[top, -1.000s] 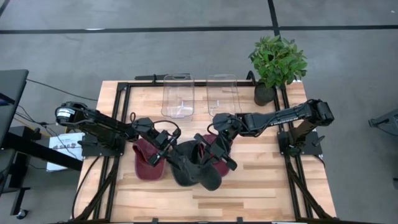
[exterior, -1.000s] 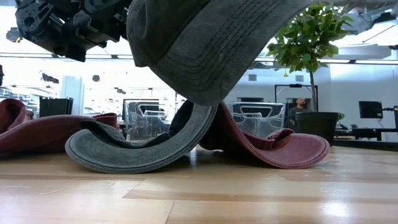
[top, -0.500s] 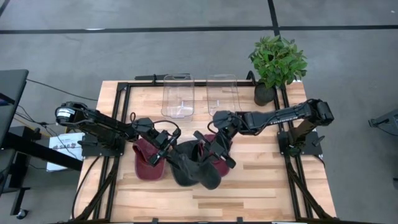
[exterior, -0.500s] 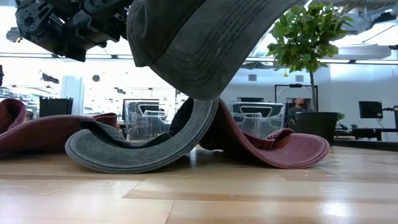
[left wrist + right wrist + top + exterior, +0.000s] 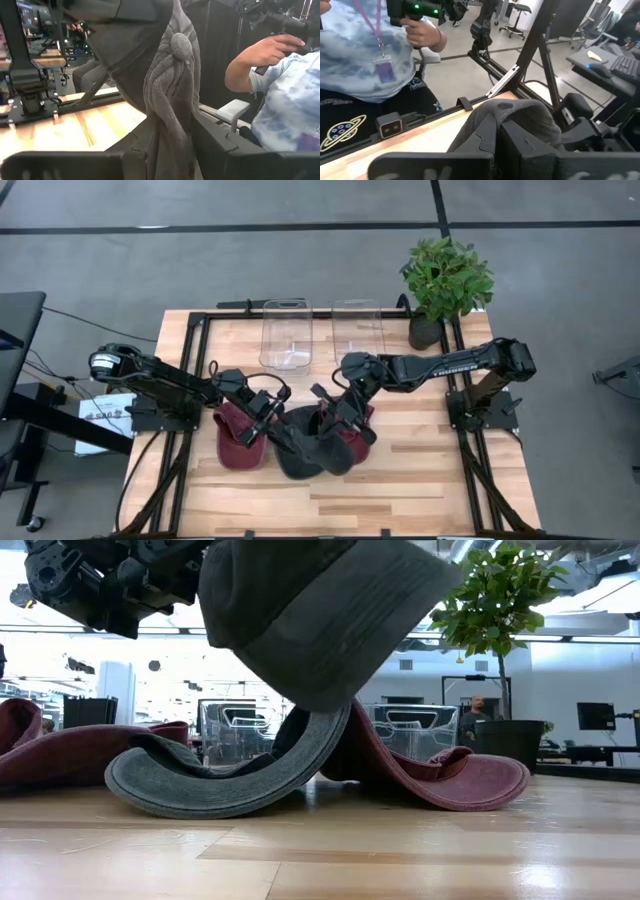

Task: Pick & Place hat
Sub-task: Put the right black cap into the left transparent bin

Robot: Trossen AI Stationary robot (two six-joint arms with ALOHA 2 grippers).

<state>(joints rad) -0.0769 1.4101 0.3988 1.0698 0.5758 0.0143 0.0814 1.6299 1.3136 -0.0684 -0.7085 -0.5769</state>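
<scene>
A dark grey hat (image 5: 308,448) sits bunched between my two grippers at the table's middle. In the low view its raised part (image 5: 320,620) hangs over a curled grey brim (image 5: 230,790) that lies on the wood. Whether that brim belongs to the same hat, I cannot tell. My left gripper (image 5: 262,423) is shut on the hat's left side and my right gripper (image 5: 340,418) is shut on its right side. Two maroon hats lie flat beside it, one on the left (image 5: 233,445) and one on the right (image 5: 357,438). My left gripper (image 5: 170,135) pinches bunched grey cloth (image 5: 167,110) between its two fingers, just below the hat's crown button (image 5: 181,45). It comes from the table's left, and the cloth there is gathered into several folds. My right gripper (image 5: 497,130) pinches a rounded fold of the grey hat (image 5: 520,112) between its two fingers. It reaches in from the table's right, and the held part is up off the table.
Two clear plastic containers (image 5: 285,335) (image 5: 358,330) stand at the far edge. A potted plant (image 5: 445,280) stands at the far right corner. A person's hand and sleeve (image 5: 270,55) show beyond the table. Bare wood lies along the near edge (image 5: 330,505).
My right gripper has moved slightly toward the far edge, staying shut. The grey hat's right part has moved with it. The raised part has shifted left and turned, while the brim on the table has stayed put.
</scene>
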